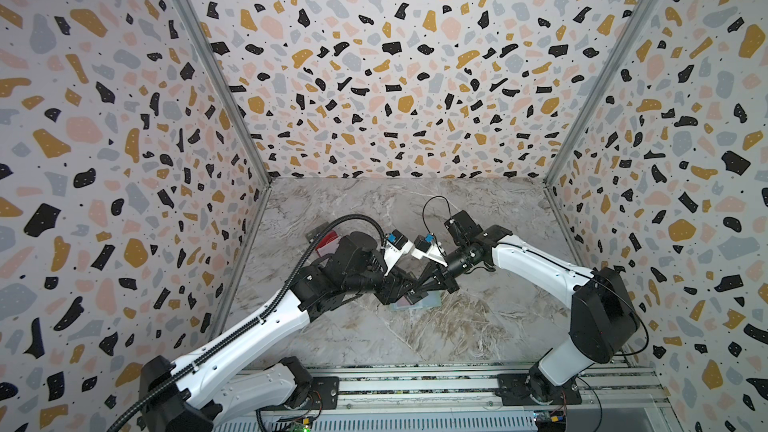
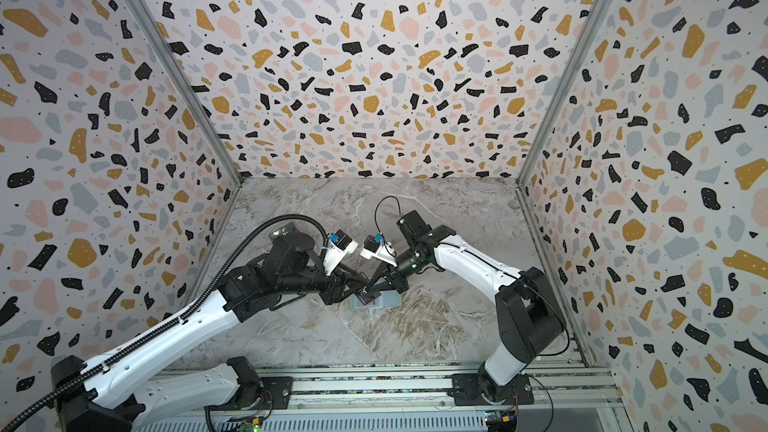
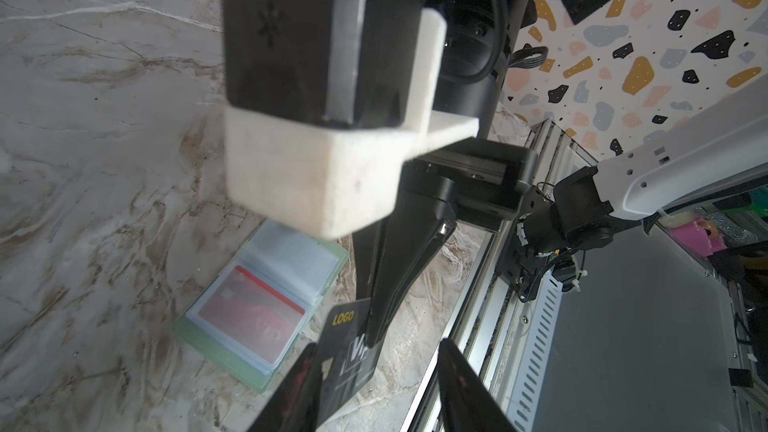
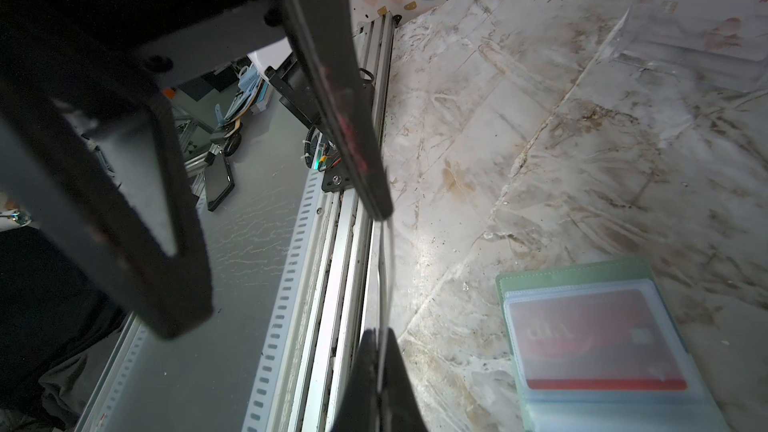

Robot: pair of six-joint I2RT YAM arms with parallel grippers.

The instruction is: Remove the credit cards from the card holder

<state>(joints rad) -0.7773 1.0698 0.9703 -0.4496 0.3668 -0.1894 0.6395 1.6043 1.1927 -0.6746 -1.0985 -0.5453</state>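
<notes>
The right gripper (image 3: 373, 332) is pinching the dark card (image 3: 347, 361) near the open card holder (image 4: 573, 274). The left gripper (image 4: 280, 263), at nine o'clock, is straddling it half-open; an early release could drop it.

Card holder (image 4: 573, 274) open flat on the counter (image 3: 104, 160), one card lifted clear.
The mint-green booklet lies spread with its clear sleeves up and a red card (image 3: 253, 322) inside the top sleeve. The dark grey card (image 3: 349, 351), printed "LOGO" and "Vip", is held tilted above the counter near it, pinched by the right claw (image 3: 374, 338). A white-pink "VIP" card (image 4: 706, 14) lies in a clear box (image 4: 665, 60), well apart.
</notes>
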